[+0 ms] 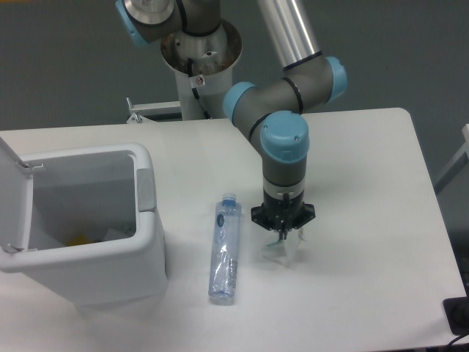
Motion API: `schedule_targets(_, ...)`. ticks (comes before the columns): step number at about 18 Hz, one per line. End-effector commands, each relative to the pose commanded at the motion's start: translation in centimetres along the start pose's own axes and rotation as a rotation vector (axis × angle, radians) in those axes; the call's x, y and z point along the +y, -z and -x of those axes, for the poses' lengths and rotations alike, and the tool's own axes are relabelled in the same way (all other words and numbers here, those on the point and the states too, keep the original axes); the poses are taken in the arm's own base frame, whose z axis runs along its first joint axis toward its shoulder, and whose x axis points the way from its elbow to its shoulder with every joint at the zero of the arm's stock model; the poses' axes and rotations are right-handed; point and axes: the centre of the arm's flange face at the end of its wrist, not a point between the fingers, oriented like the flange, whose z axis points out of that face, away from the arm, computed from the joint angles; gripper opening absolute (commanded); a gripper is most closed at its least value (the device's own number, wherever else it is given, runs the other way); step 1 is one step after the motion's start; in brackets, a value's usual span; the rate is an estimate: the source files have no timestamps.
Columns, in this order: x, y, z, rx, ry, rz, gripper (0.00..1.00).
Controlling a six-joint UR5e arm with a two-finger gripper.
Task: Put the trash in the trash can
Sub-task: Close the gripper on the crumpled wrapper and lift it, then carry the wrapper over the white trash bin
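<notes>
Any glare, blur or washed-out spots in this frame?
Fixed camera: soft and low-resolution throughout; the white paper packet under the claw nearly melts into the white table; the clear bottle shows faint highlights; soft shadow beside the trash can.

The pincer (283, 233) pointed straight down, its fingers drawn close together on the top of the white crumpled paper packet (284, 250), which touched the white bench (366, 220). Just to the packet's left the clear crushed bottle (224, 249) lay flat, blue cap toward the far edge. Farther left stood the white trash can (88, 224), lid swung open, grey panel facing the bottle, with something yellow inside
</notes>
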Motion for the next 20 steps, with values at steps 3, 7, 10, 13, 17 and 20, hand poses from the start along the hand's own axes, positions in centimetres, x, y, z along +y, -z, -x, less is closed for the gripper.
schedule_targets(3, -1.1, 1.7, 1.0, -0.002, 0.008, -0.045, 0.0)
schedule_targets(7, -1.8, 6.5, 3.7, 0.042, 0.066, -0.173, 0.0)
schedule_targets(10, -2.7, 12.1, 6.2, 0.149, 0.226, -0.335, 0.0)
schedule_targets(13, -4.6, 15.8, 6.6, 0.21, 0.33, -0.419, 0.0)
schedule_targets(17, -5.7, 20.8, 3.8, 0.27, 0.476, -0.479, 0.0)
schedule_targets(20, -5.2, 26.8, -0.5, 0.294, 0.472, -0.547, 0.0)
